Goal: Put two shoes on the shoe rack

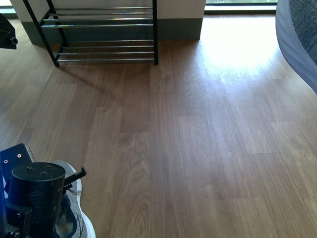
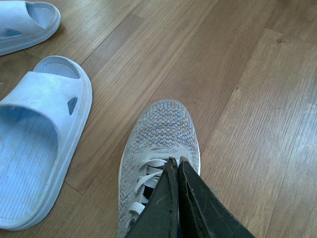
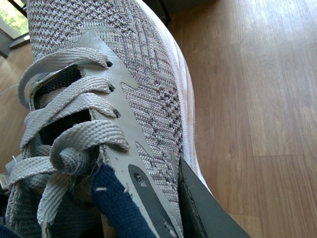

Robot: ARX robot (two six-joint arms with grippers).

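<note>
Item 1: left gripper (image 2: 174,162), arm angled down at the near left corner of the floor (image 1: 198,148), fingers drawn together at the laces of the lowered sneaker (image 2: 161,129); I could not tell whether they pinched anything.

Item 2: right gripper (image 3: 168,208), clamped on the raised sneaker (image 3: 143,64), held off the floor at the far right.

Item 3: shoe rack (image 1: 99,29), far left edge, carrying no shoes.

Item 4: two pale blue slippers (image 2: 39,144) beside the lowered sneaker.

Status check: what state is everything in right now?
Shoe rack: no shoes on visible tiers.
Left-arm shoe: on the floor, laced.
Right-arm shoe: lifted, laced.
Left gripper: shut at the laces.
Right gripper: shut on right-arm shoe.
Slippers: flat on floor.
</note>
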